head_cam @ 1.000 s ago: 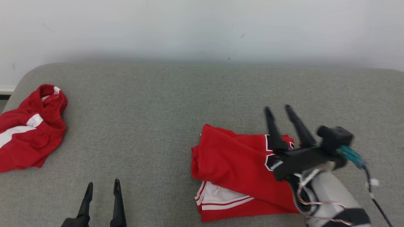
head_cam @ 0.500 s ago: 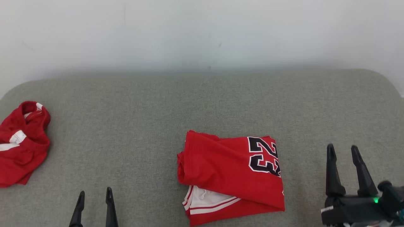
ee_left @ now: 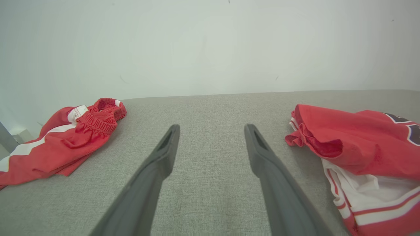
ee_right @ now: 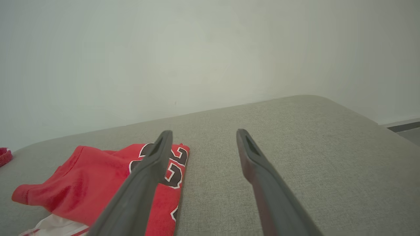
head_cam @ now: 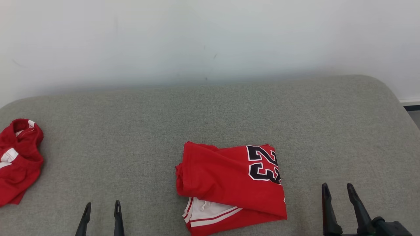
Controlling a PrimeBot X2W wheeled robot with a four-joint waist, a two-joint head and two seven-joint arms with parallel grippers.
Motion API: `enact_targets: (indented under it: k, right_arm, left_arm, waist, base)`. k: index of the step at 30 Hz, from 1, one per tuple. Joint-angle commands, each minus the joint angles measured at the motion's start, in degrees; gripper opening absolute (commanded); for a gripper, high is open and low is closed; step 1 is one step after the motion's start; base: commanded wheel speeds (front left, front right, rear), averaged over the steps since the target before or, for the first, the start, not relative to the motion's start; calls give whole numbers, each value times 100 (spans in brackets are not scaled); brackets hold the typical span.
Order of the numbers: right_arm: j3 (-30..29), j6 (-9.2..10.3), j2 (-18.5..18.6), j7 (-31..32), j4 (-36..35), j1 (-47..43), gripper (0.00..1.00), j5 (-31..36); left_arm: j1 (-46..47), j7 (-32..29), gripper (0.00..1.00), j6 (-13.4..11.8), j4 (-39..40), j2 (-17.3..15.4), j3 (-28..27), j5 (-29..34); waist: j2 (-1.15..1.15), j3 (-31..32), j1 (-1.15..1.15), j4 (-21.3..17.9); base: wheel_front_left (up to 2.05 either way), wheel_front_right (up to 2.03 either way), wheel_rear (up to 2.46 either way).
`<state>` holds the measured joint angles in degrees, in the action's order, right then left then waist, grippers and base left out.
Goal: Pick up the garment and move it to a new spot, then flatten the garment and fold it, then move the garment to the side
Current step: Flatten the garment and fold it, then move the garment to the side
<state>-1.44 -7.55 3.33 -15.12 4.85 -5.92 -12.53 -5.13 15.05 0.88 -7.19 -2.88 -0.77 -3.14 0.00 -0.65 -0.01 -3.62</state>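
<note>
At the far left of the grey woven fabric cushion [head_cam: 131, 124] lies a crumpled pair of red shorts with white stripes [head_cam: 18, 160]. Right of it, by the bottom edge, the left gripper [head_cam: 102, 203] stands with fingers apart, empty. In the middle rests the folded red jersey with a black number 23 [head_cam: 226, 177]. Further right, the right gripper [head_cam: 337, 185] is likewise spread, holding nothing, clear of the jersey.

Left gripper [head_cam: 102, 204]: only 2 fingertips show, body cut off below. Right gripper [head_cam: 337, 186]: base cropped. Jersey [head_cam: 226, 177] left of right gripper: near corner cut off. Red shorts [head_cam: 18, 160] left of left gripper: cropped at edge.
</note>
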Motion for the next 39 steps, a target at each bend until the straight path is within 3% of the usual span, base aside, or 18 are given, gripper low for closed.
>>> enact_targets:
  k: [1,18,39]
  right_arm:
    - [42,8,-15,-2,34,-7,100,108]
    - [203,8,-43,-1,83,226,100,195]
    - [312,8,-46,-1,778,282,100,196]
  left_arm:
    - [-91,18,100,-43,0,-4,-15,37]
    - [-184,18,100,-148,24,-1,-200,123]
    - [-125,18,100,-164,-8,-1,-170,184]
  waist:
    - [0,9,1,14]
    - [0,-15,1,151]
    - [0,-16,1,148]
  base:
    - [0,0,0]
    - [0,0,0]
    - [0,0,0]
